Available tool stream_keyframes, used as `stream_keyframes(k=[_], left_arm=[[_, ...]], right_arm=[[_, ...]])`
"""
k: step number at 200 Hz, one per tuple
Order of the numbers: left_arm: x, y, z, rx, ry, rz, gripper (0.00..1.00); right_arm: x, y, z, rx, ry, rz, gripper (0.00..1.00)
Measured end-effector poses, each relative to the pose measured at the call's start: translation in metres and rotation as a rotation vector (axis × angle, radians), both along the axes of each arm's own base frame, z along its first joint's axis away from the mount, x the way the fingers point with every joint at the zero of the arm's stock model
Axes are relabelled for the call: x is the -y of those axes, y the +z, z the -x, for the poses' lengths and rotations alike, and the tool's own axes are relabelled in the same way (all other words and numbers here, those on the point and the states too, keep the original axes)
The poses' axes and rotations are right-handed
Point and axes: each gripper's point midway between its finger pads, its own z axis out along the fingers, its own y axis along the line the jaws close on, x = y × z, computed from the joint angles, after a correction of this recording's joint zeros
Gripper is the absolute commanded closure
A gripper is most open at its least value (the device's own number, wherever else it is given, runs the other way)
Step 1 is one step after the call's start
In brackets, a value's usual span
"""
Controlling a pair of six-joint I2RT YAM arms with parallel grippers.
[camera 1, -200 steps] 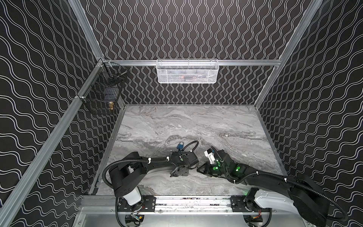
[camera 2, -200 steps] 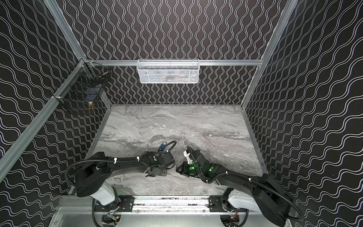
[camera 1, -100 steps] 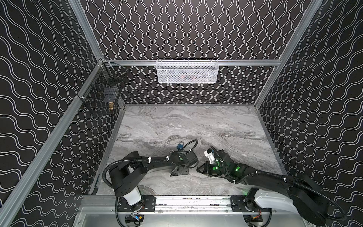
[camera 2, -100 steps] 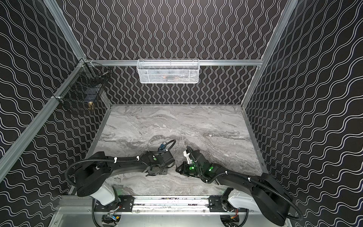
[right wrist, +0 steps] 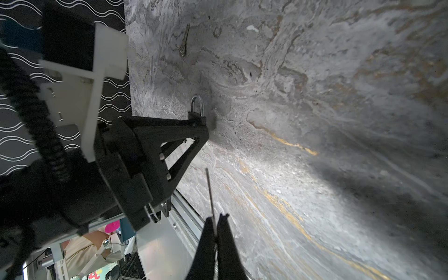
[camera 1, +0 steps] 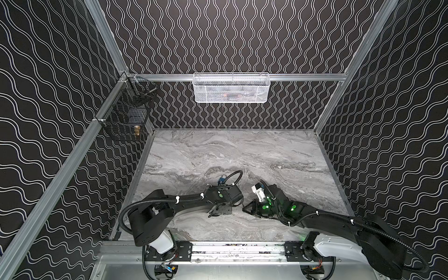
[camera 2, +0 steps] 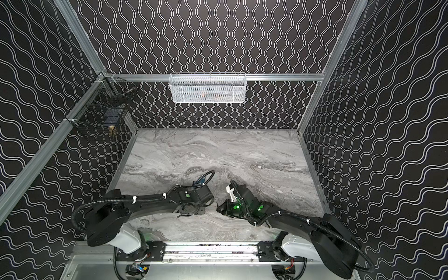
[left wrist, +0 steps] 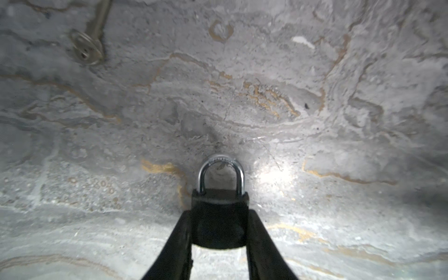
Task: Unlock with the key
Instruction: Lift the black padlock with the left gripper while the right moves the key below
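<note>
Left gripper [left wrist: 219, 214] jaws partly open, clamped on padlock [left wrist: 219, 225] body sides, at table [left wrist: 315, 121] surface. Right gripper [right wrist: 215, 219] jaws closed, pinching thin key [right wrist: 210, 191], near padlock, apart. Second key [left wrist: 86, 47] beyond padlock's shackle.

The grey marbled tabletop [camera 1: 218, 150] bears a loose key [left wrist: 86, 48], lying flat, well apart from the padlock [left wrist: 219, 218].

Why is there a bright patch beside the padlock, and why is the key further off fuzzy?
Left wrist view: glare on the marble table beside the padlock; the loose key is out of focus. Right wrist view: the loose key looks sharper; dark shadow crosses the marble table.
</note>
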Motion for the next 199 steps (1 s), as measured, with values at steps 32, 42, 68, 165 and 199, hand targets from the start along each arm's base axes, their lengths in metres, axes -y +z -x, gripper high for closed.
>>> stream_keyframes(k=[32, 42, 68, 165, 199], left_arm=[[0.000, 0.014, -0.003, 0.028, 0.023, 0.020, 0.70], [0.001, 0.021, -0.006, 0.047, 0.032, 0.035, 0.71], [0.008, 0.047, -0.016, 0.110, 0.065, 0.100, 0.73], [0.021, 0.106, -0.036, 0.234, 0.166, 0.251, 0.77], [0.020, 0.106, -0.036, 0.234, 0.170, 0.247, 0.79]], right_arm=[[-0.003, 0.003, 0.001, 0.008, 0.007, 0.004, 1.00], [-0.006, 0.006, 0.003, 0.017, 0.016, 0.002, 1.00], [-0.015, 0.009, 0.011, 0.040, 0.035, 0.009, 1.00], [-0.041, 0.019, 0.008, 0.151, -0.089, -0.061, 1.00], [-0.056, 0.035, -0.004, 0.200, -0.113, -0.125, 1.00]])
